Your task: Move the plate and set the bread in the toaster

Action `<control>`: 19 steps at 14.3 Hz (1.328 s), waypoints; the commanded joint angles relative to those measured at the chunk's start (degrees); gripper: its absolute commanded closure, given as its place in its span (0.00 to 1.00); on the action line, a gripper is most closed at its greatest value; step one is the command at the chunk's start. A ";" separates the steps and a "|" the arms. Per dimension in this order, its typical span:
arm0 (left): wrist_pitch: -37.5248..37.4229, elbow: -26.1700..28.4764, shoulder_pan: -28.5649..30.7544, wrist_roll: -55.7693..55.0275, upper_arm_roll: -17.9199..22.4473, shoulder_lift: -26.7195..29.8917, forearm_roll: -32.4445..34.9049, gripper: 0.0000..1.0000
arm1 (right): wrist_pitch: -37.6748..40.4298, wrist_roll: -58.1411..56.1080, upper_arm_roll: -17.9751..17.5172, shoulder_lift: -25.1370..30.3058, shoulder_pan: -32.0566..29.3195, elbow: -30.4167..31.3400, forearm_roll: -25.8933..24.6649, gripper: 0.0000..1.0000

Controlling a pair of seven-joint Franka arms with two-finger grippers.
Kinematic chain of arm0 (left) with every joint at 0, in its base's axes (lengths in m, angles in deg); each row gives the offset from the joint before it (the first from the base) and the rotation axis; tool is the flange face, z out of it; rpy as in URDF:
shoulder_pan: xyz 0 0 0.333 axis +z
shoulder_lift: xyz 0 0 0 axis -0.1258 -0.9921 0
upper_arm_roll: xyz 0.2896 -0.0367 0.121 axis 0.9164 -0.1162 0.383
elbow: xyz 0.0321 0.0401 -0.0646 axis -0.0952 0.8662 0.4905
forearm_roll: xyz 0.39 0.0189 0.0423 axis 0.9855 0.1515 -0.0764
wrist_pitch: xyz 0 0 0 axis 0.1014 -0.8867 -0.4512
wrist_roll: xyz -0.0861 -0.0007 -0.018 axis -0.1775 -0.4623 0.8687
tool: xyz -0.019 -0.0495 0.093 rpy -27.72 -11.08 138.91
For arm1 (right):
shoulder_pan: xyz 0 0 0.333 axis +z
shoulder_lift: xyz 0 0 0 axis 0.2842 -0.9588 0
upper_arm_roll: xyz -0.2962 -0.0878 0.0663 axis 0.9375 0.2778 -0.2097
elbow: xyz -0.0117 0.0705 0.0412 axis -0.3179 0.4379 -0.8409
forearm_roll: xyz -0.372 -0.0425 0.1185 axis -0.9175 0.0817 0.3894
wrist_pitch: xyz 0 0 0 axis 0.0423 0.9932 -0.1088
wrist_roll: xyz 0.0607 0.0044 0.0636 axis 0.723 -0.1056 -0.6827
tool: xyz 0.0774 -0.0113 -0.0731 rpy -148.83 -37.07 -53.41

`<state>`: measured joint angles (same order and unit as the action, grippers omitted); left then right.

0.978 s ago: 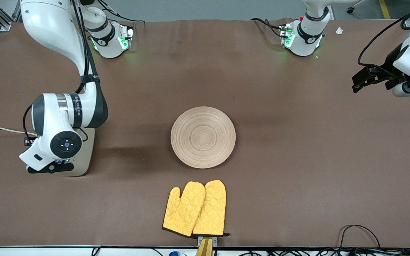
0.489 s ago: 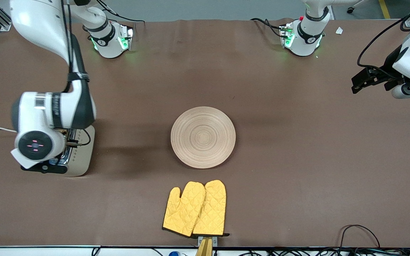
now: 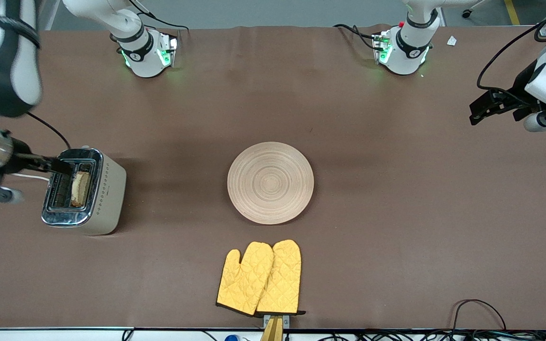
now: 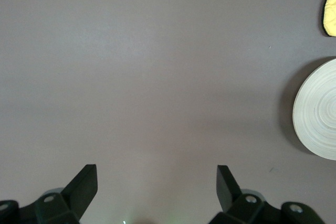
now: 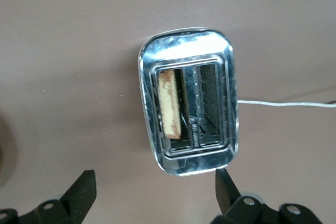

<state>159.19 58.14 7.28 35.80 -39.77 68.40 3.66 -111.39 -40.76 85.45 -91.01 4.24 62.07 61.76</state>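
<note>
The cream and chrome toaster [image 3: 107, 194] stands at the right arm's end of the table. The bread [image 3: 81, 188] stands on edge in the slot toward the plate; the second slot is empty. The right wrist view shows the toaster's chrome top [image 5: 184, 51] and the bread [image 5: 169, 103]. My right gripper [image 3: 36, 180] is open and empty, up in the air over the toaster's outer edge [image 5: 154, 177]. The beige ringed plate [image 3: 270, 182] lies bare at mid-table, and also shows in the left wrist view [image 4: 320, 111]. My left gripper [image 3: 479, 111] waits open and empty, high over the left arm's end [image 4: 156, 169].
A pair of yellow oven mitts [image 3: 261, 277] lies nearer to the front camera than the plate, and shows in the left wrist view [image 4: 331, 3]. The toaster's white cord [image 3: 31, 177] runs off the table's end [image 5: 283, 103]. Cables lie along the front edge.
My right arm has lifted and drawn away from over the toaster toward the table's end, uncovering the toaster with the bread in its slot. The left arm has barely moved.
</note>
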 commanded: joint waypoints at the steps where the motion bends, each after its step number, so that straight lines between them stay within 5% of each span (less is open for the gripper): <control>1: -0.23 -1.26 0.21 0.92 0.14 -0.30 -0.30 0.00 | -1.65 -3.00 -0.81 9.04 -1.94 6.90 1.42 0.00; 5: -0.23 -1.17 0.12 0.93 0.05 -0.39 -0.22 0.00 | -0.34 -3.01 -0.99 16.44 -1.85 10.51 0.71 0.00; 10: -0.23 -1.26 0.21 1.10 0.14 -0.39 -0.22 0.00 | 1.95 -2.83 -2.47 17.77 -1.24 9.03 -2.19 0.00; 15: -0.40 -3.81 0.12 0.93 0.05 -1.62 -0.22 0.00 | 3.62 -2.83 -18.97 17.59 -15.01 6.73 -3.50 0.00; 19: -0.75 -3.55 0.12 0.84 0.14 -1.71 0.22 0.00 | 3.62 -2.66 -25.15 17.33 -22.41 5.24 -3.33 0.00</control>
<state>159.34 56.22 7.31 35.83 -39.69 67.59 3.66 -108.38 -43.40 63.15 -74.29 -14.42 67.55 58.96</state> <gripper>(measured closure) 0.000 0.000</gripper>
